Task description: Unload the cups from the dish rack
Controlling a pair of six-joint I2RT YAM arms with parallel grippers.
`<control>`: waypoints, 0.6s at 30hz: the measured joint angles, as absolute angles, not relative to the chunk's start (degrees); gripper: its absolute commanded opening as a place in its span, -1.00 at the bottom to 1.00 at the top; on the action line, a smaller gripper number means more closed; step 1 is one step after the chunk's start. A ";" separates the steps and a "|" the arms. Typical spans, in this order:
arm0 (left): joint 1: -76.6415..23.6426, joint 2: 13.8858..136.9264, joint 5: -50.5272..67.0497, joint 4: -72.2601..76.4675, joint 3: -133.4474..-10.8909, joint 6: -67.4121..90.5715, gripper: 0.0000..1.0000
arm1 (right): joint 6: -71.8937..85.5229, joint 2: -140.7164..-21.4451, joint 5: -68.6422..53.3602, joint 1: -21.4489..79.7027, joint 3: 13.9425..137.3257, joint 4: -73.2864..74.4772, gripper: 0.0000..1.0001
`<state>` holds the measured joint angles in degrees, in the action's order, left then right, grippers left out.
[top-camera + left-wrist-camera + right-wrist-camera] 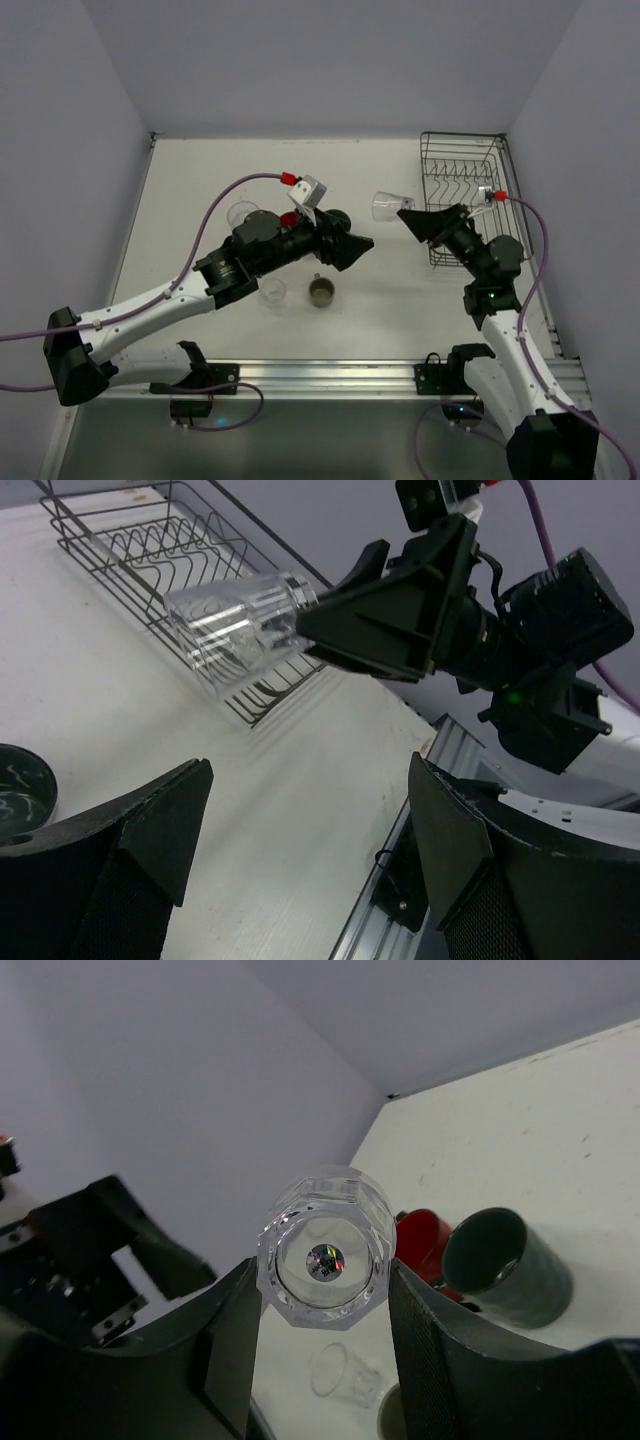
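Glass tumbler (386, 205) horizontal, mouth toward wide-open left gripper (308, 780); right gripper (410, 216) clamps base.

Far right on the table (390, 310) sits the dish rack (465, 195) — a tumbler (388, 205) hangs just left of it, off the surface. Nearer, a small glass (272, 292) stands left of a mug (321, 290) — side by side.

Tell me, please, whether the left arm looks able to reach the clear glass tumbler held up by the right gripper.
Probably yes: the left gripper stands open and faces the clear glass tumbler, with nothing between them. The right gripper clamps only one end, leaving the other end free.
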<state>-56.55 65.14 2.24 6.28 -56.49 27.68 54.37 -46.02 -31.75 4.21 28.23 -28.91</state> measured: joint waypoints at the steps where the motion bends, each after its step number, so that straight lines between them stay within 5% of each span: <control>1: -55.86 66.17 3.53 7.46 -56.49 28.86 0.69 | 55.90 -44.10 -33.56 4.23 26.26 -30.30 -0.15; 18: -54.13 72.07 11.11 16.71 -56.53 39.46 0.26 | 73.34 -40.73 -46.30 4.19 14.96 -52.18 -0.14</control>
<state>-54.13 72.07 11.11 16.71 -56.53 39.46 73.34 -40.73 -46.30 4.19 14.96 -52.18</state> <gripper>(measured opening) 0.666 0.514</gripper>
